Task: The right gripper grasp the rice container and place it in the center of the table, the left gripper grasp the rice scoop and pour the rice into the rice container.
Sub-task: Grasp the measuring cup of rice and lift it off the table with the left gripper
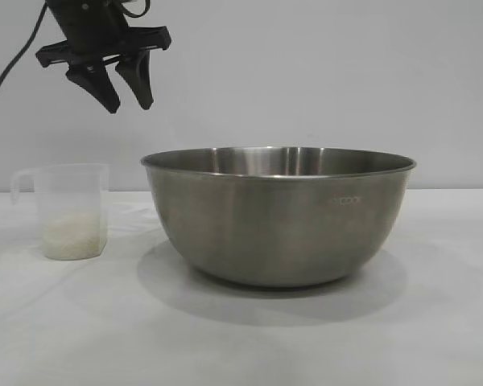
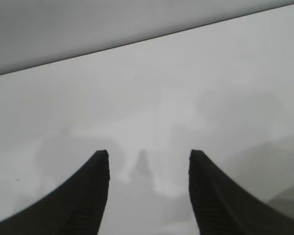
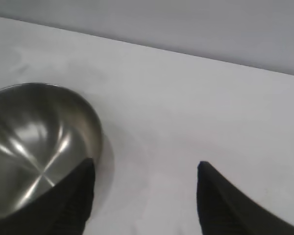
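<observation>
White surface [image 1: 435, 322] carries your big round steel bowl [image 1: 278, 217] at centre and clear plastic cup [image 1: 68, 211] with white rice [image 1: 72, 237] at left. Left pincer [image 1: 121, 87] hangs at upper left, fingers apart, empty; right pincer [image 3: 144, 196] also apart, holding nothing.

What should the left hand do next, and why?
Probably lower the left hand onto the rice scoop and take its handle. The hand hangs open and empty above the scoop, the rice is unpoured, and the rice container already sits mid-table with the right hand open, off it.

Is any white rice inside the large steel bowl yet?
No, the steel bowl's interior is bare; the rice sits in the clear plastic cup.
</observation>
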{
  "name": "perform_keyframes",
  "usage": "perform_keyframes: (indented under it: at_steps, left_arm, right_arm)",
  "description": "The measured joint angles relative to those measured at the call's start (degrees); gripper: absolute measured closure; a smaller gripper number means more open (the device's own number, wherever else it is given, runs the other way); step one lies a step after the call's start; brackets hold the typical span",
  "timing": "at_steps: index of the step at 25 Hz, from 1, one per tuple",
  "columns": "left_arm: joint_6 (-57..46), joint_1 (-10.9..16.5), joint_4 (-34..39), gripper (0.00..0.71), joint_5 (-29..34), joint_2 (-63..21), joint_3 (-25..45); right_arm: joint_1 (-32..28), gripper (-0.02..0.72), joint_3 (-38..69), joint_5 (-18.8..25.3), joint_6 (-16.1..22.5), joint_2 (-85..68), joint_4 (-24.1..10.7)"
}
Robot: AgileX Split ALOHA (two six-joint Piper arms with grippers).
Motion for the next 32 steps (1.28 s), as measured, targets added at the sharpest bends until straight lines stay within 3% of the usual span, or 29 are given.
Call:
perform_keyframes:
  at_steps: [1,2,4,8,10,13,22,32]
  left_arm:
    - [0.0,0.0,0.1,0.385,0.0,-0.1,0.0]
    - [0.0,0.0,0.1,0.385,0.0,-0.4,0.0]
    - [0.0,0.0,0.2,0.385,0.0,-0.9,0.0]
    - [0.0,0.0,0.3,0.385,0.0,-1.7,0.0]
    - [0.0,0.0,0.4,0.385,0.1,-1.7,0.0]
    - [0.0,0.0,1.4,0.385,0.3,-1.7,0.0]
    - [0.0,0.0,2.8,0.385,1.3,-2.6,0.0]
    - [4.4,-0.7,3.1,0.385,1.0,-7.3,0.0]
  right_arm:
    - [-0.2,0.294,0.6,2.5,0.5,-1.4,-0.5]
    - [-0.5,0.335,1.2,4.3,2.8,-2.8,-1.4]
    - [-2.0,0.338,2.6,7.8,7.5,-5.6,-4.6]
    - [-2.9,0.338,4.5,14.9,11.5,-13.0,-9.8]
    - [-2.9,0.338,4.6,18.4,16.0,-16.6,-14.0]
    - [-3.2,0.338,5.4,21.7,18.4,-23.2,-20.4]
    - [-3.2,0.338,10.9,22.3,21.1,-40.0,-23.1]
    - [-3.2,0.338,11.4,22.5,21.1,-42.7,-23.3]
